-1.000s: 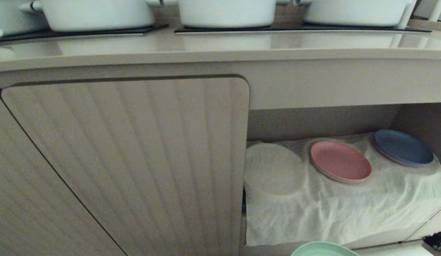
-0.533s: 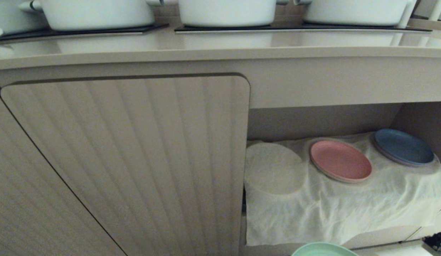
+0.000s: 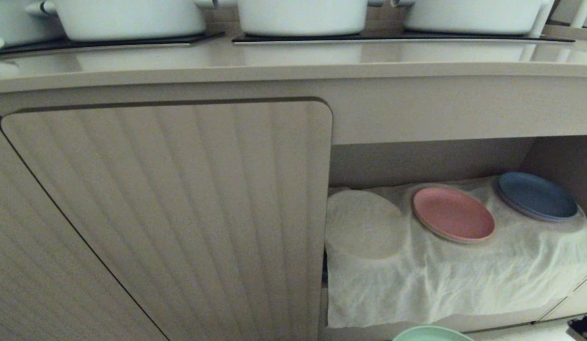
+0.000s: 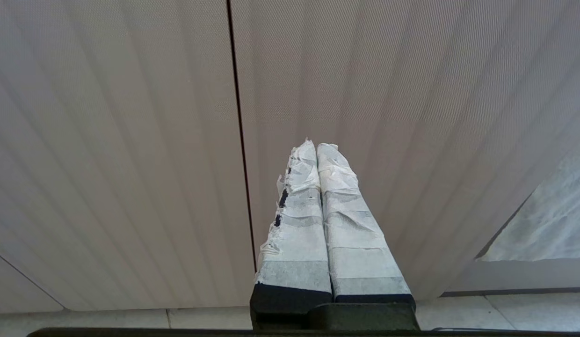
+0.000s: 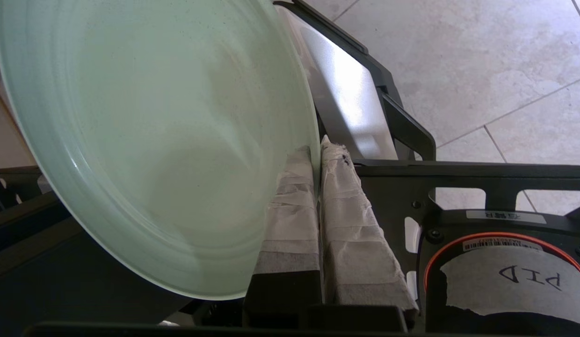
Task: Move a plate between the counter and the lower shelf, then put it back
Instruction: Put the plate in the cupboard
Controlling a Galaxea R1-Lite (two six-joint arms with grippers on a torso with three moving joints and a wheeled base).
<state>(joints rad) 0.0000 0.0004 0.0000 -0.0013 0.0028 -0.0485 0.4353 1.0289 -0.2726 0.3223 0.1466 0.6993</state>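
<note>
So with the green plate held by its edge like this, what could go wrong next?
1. The right gripper pinches only the rim of the plate, which hangs tilted; it may slip or swing.
2. The wrinkled white cloth on the lower shelf could snag the plate's edge as it goes in.
3. The pink plate sits near the free round bump, so a wide approach might knock it.

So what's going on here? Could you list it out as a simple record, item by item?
held item: mint-green plate, pinched at its rim
holding gripper: right gripper, shut on the rim, low in front of the cabinet
other gripper: left gripper, shut, empty, facing the ribbed cabinet door
lower shelf: white cloth, pink plate, blue plate
counter: white pots
</note>
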